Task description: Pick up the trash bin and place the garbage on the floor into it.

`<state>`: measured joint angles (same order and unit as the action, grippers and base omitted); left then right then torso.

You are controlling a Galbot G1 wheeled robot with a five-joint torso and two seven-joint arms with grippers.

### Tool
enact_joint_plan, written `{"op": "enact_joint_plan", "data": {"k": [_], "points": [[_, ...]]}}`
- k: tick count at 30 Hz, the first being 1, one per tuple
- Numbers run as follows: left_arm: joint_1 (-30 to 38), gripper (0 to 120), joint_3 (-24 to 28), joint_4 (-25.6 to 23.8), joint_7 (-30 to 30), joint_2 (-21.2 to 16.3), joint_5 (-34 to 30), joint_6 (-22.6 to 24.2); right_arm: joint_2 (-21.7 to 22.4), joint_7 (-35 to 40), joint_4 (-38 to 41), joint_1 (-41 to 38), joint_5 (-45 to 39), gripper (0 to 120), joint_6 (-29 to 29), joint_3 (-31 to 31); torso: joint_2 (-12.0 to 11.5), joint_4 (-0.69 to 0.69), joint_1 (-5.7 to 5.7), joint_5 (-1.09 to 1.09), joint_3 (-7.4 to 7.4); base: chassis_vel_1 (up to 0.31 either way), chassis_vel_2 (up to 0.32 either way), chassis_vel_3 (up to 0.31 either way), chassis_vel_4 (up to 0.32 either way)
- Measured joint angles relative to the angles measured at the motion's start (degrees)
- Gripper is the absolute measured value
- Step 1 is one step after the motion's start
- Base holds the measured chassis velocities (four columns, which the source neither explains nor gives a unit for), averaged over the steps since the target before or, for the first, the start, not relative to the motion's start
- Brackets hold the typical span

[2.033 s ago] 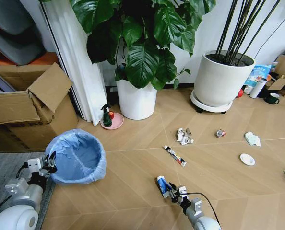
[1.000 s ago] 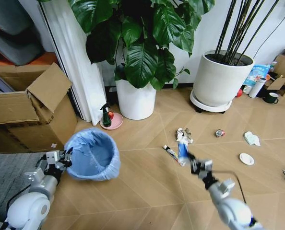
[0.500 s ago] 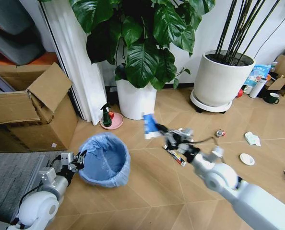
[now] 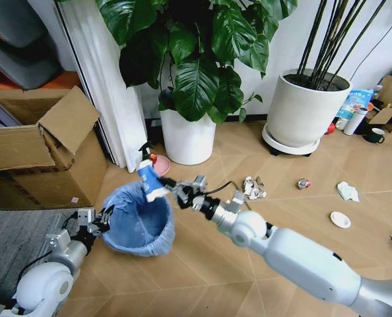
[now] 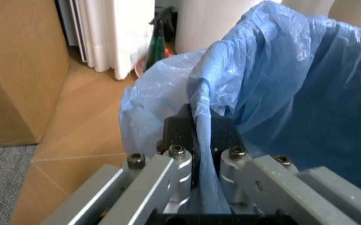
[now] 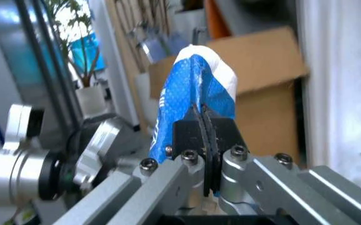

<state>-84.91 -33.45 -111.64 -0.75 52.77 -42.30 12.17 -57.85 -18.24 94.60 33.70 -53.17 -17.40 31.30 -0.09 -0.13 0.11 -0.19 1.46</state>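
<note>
Wooden floor [image 4: 202,264] spreads below; the right gripper [image 4: 164,191], clamped on the blue-white packet [image 4: 148,179], hangs directly over the trash bin [image 4: 138,221], whose rim the left gripper [image 4: 101,220] pinches.

Crinkly plastic bin liner [image 4: 133,218], wooden floor [image 4: 202,271]

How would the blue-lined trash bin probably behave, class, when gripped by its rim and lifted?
The trash bin probably lifts easily: it looks small and holds little. The left gripper pinches rim and crinkly liner together, so the thin film might slip or stretch. Held one-sided, it may tilt.
</note>
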Motion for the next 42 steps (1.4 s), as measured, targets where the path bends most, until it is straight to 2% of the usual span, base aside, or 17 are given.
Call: {"op": "enact_joint_plan", "data": {"k": [8,12,16,18,20,21,23,25,27,28,31,32,34,35,39,40,42], "points": [[-1.2,1,-0.2,-1.8,0.1,-0.1,-0.5,0.2,-2.5,1.9,-3.2,-2.2,2.8,0,0.9,6.3,0.0,0.01,0.0,0.0,0.0,0.0,0.0,0.0,0.0],[-1.5,1,-1.0,-2.6,-0.2,-0.1,-1.3,0.4,-2.6,2.7,-3.6,-3.0,3.2,11,1.8,6.9,0.0,0.0,0.0,0.0,0.0,0.0,0.0,0.0,0.0],[-1.7,1,-1.2,-3.2,-0.7,-0.6,-2.5,1.1,-1.3,4.1,-2.8,-3.2,2.8,32,2.4,6.7,0.0,0.0,0.0,0.01,0.0,0.0,0.0,0.0,0.0],[-1.7,1,-1.2,-3.2,-0.7,-0.6,-2.5,1.1,-1.1,4.1,-2.6,-3.2,2.7,33,2.5,6.7,0.0,0.0,0.0,0.01,0.0,0.0,0.0,0.0,0.0],[-1.6,1,-1.2,-3.2,-0.8,-0.7,-2.5,1.2,-0.3,4.5,-1.8,-3.0,2.5,43,2.5,6.1,0.0,0.0,0.0,0.01,0.0,0.0,0.0,0.0,0.0],[-1.6,1,-1.2,-3.2,-0.8,-0.7,-2.5,1.2,-0.3,4.5,-1.8,-3.0,2.5,43,2.5,6.1,0.0,0.0,0.0,0.01,0.0,0.0,0.0,0.0,0.0],[-1.6,1,-1.4,-3.0,-1.2,-0.7,-2.5,1.3,1.1,6.0,-0.1,-1.8,1.5,54,2.6,3.3,0.0,0.0,0.0,0.01,0.0,0.0,0.0,0.0,0.0],[-1.6,1,-1.4,-3.0,-1.2,-0.7,-2.4,1.3,1.3,6.3,0.1,-1.5,1.4,56,2.7,2.7,0.0,0.01,0.0,0.01,0.0,0.0,0.0,0.0,0.0],[-1.6,1,-1.7,-2.8,-1.3,-0.6,-2.3,1.3,2.2,7.5,0.9,0.4,1.1,69,3.2,-1.5,0.0,0.02,0.0,0.02,0.0,0.0,0.0,0.0,0.0],[-1.6,1,-1.7,-2.8,-1.3,-0.6,-2.3,1.3,2.2,7.5,0.9,0.4,1.1,69,3.2,-1.5,0.0,0.02,0.0,0.02,0.0,0.0,0.0,0.0,0.0],[-1.7,1,-2.1,-2.8,-1.7,-0.3,-2.3,1.4,4.5,8.2,1.9,6.7,1.6,85,4.4,-12.0,0.0,0.02,0.0,0.02,-0.01,0.0,0.0,0.0,0.0],[-1.7,1,-2.1,-2.8,-1.7,-0.3,-2.3,1.4,4.5,8.2,1.9,6.7,1.6,85,4.4,-12.0,0.0,0.02,0.0,0.02,-0.01,0.0,0.0,0.0,0.0],[-1.7,1,-2.3,-3.1,-1.8,0.0,-2.3,1.4,6.4,8.2,3.0,14.0,3.4,94,5.1,-20.2,0.0,-0.03,0.0,0.04,0.0,0.0,0.0,0.0,0.0],[-1.7,1,-2.3,-3.1,-1.8,0.0,-2.3,1.4,6.4,8.2,3.0,14.0,3.4,94,5.1,-20.2,0.0,-0.03,0.0,0.04,0.0,0.0,0.0,0.0,0.0],[-1.8,1,-2.5,-3.8,-2.0,0.3,-2.1,1.5,8.1,7.6,4.8,27.2,7.5,100,6.2,-37.1,0.0,-0.02,-0.01,0.04,-0.01,0.0,0.0,0.0,0.0],[-1.8,1,-2.5,-3.8,-2.0,0.3,-2.1,1.5,8.1,7.6,4.8,27.2,7.5,100,6.2,-37.1,0.0,-0.02,-0.01,0.04,-0.01,0.0,0.0,0.0,0.0],[-1.8,1,-2.6,-4.0,-2.0,0.2,-2.1,1.5,8.2,6.7,4.7,32.2,9.3,100,6.7,-43.5,0.0,-0.01,-0.01,0.02,0.0,0.0,0.0,0.0,0.0]]}}
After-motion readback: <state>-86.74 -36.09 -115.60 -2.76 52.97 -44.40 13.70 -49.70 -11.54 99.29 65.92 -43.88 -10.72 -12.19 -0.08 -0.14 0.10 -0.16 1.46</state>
